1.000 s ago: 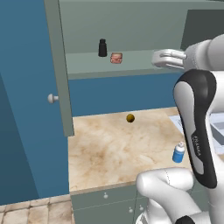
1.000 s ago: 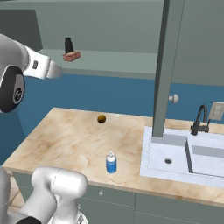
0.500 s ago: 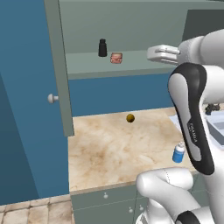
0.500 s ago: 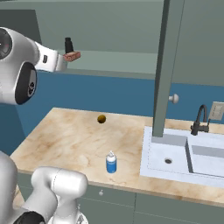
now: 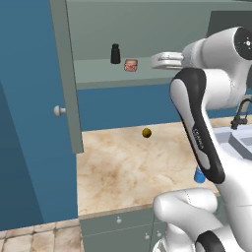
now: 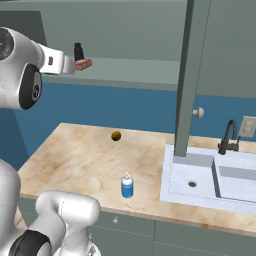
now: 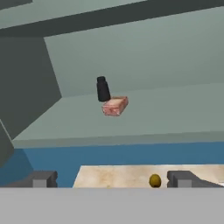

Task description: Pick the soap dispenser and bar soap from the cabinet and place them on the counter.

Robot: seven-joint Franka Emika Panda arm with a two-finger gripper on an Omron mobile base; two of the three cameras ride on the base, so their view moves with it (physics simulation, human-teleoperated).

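In the left base view the bar soap (image 5: 131, 65) lay on the inner shelf of the cabinet (image 5: 63, 88) in the upper middle of the frame, just right of a small black bottle (image 5: 115, 53) that stood upright beside it, the two near each other; whether they touched could not be told. The same pair appeared in the upper left of the right base view, bar soap (image 6: 83, 64) in front of the black bottle (image 6: 78, 51), with the white arm reaching toward them from the left edge. In the hand view the gripper (image 7: 112, 179) pointed at the shelf with its jaws spread wide apart and nothing between them, the bar soap (image 7: 115, 106) sitting well beyond the tips, near the centre of the frame, and the black bottle (image 7: 103, 89) just behind it. The soap dispenser (image 6: 127, 185) stood upright on the desk (image 6: 75, 160) in the lower middle of the right base view, close to the front edge and left of the pale sink (image 6: 210, 176); in the left base view only a blue sliver of the soap dispenser (image 5: 199, 175) showed beside the arm. A small dark-yellow ball (image 5: 146, 132) rested on the desk toward the back wall, well apart from the dispenser. The cabinet door (image 6: 186, 80) hung open over the sink's left side.
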